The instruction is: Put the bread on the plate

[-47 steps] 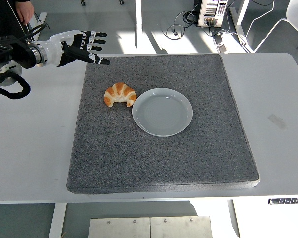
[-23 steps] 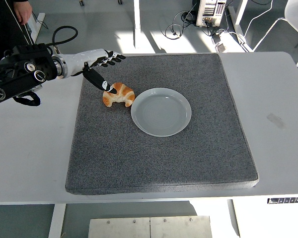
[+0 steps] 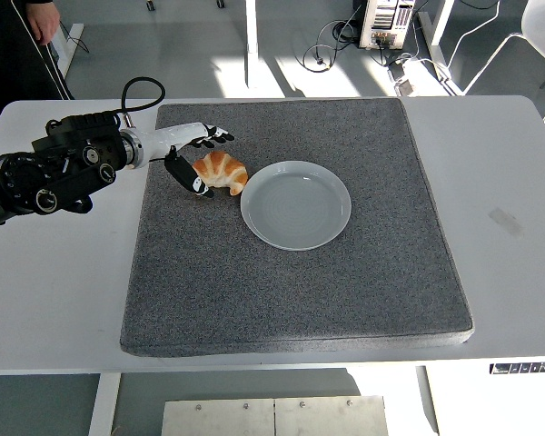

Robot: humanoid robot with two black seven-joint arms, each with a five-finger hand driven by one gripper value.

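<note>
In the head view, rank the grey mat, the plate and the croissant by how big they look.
1. grey mat, by far the largest.
2. plate, clearly smaller.
3. croissant, smallest, beside the plate's left rim, with the left hand at it.

Sunlit grey floor (image 3: 282, 54) behind the white table (image 3: 518, 182), cables (image 3: 331, 50) trailing.

— What carries the objects?
— A white tabletop (image 3: 54, 272), its near edge along the bottom.
— What lies directly on it?
— A square grey mat (image 3: 291, 291), covering the centre; bare white surface shows to either side.
</note>
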